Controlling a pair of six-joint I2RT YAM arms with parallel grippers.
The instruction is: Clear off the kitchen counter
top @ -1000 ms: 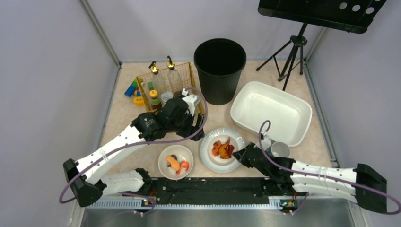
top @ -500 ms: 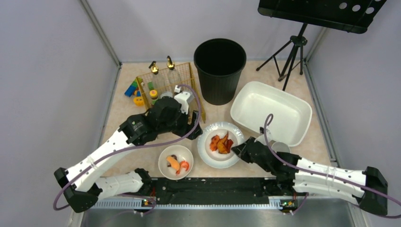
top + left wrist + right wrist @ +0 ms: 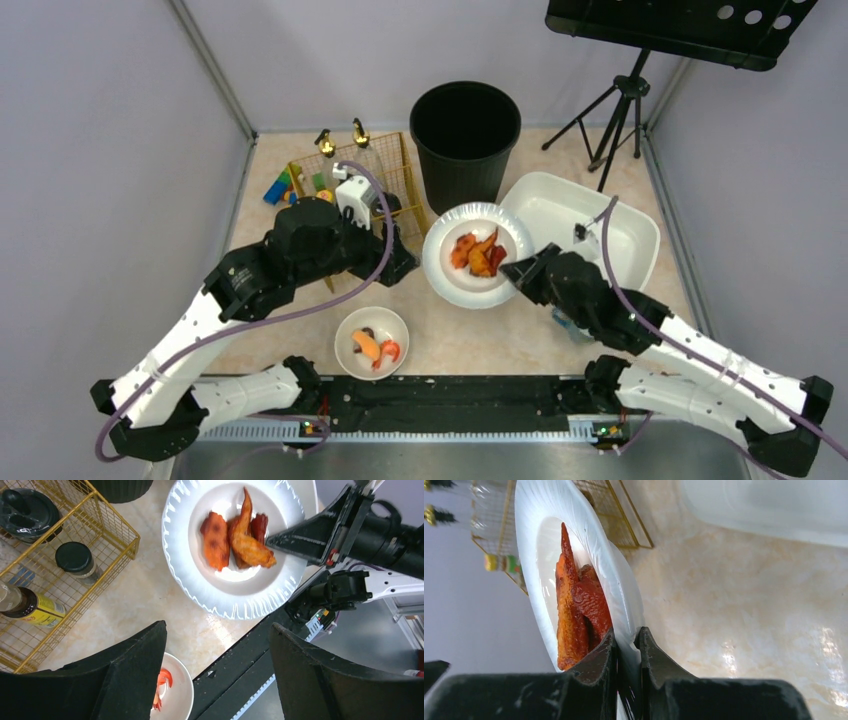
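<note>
My right gripper (image 3: 516, 275) (image 3: 626, 635) is shut on the near-right rim of a white plate (image 3: 440, 272) (image 3: 200, 582) (image 3: 544, 550). The plate hangs above the kitchen counter (image 3: 470, 335) (image 3: 734, 605), in front of the bin and left of the tub. It carries orange-brown chicken wings (image 3: 476, 252) (image 3: 235, 535) (image 3: 579, 610) and looks tilted in the right wrist view. To the plate's left, my left gripper (image 3: 396, 267) (image 3: 217, 625) stands open and holds nothing. A small white bowl (image 3: 346, 330) (image 3: 180, 692) with red and orange food bits sits at the counter's front.
A black bin (image 3: 465, 140) stands at the back, a white tub (image 3: 575, 205) to its right. A yellow wire basket (image 3: 395, 170) (image 3: 100, 545) holds bottles and jars, with toy blocks (image 3: 278, 187) beside it. A tripod (image 3: 620, 120) stands back right, and a black rail (image 3: 450, 392) runs along the front.
My right gripper has lifted the plate off the counter and carried it back toward the bin. The left arm has risen, over the basket's edge.
</note>
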